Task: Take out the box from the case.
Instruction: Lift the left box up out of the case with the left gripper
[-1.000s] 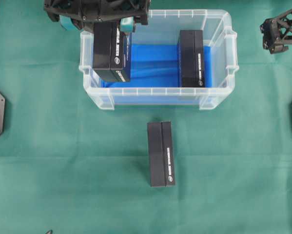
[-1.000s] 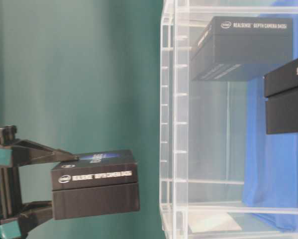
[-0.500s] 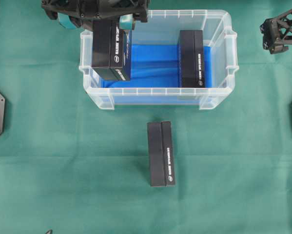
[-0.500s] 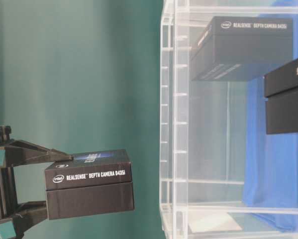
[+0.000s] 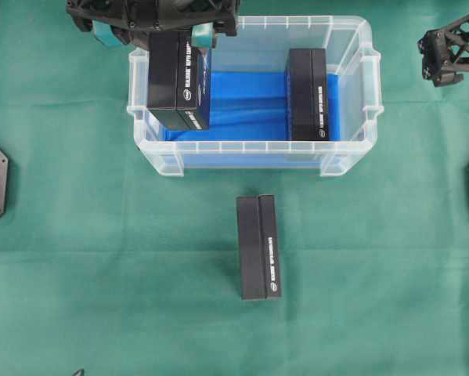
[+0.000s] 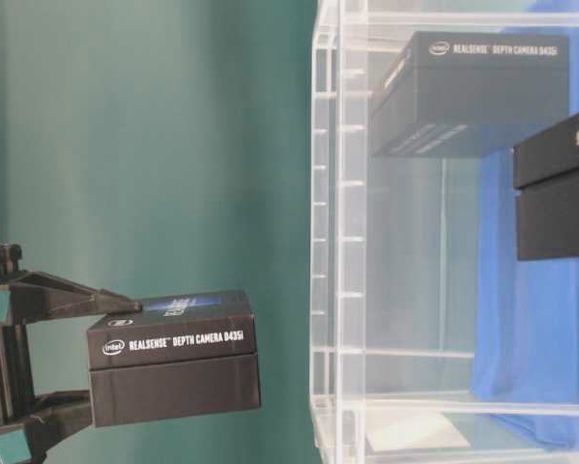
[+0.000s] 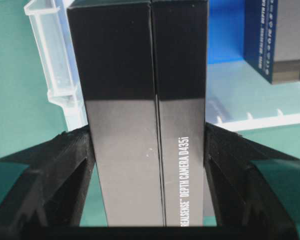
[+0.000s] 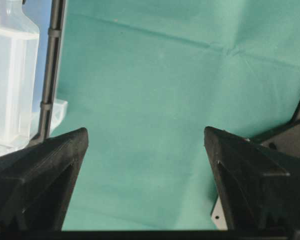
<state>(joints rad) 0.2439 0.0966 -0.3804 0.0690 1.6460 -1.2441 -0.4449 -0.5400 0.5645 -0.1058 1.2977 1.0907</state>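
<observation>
Step in hand: box [image 5: 178, 81] clamped in left pincer [image 7: 148, 150], lifted above case [image 5: 351, 160], upper left. Next: carried clear, set on bench [image 5: 101, 266].

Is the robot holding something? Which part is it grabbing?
Yes. The left gripper holds a black box, squeezing its two long flat sides near one end. The right gripper is open and holds nothing.

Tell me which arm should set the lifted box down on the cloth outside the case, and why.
Left. The left claw already grips the lifted box above the case, clear of its rim in the table-level view. The right claw stands open and empty over the green cloth, off to the case's far side.
</observation>
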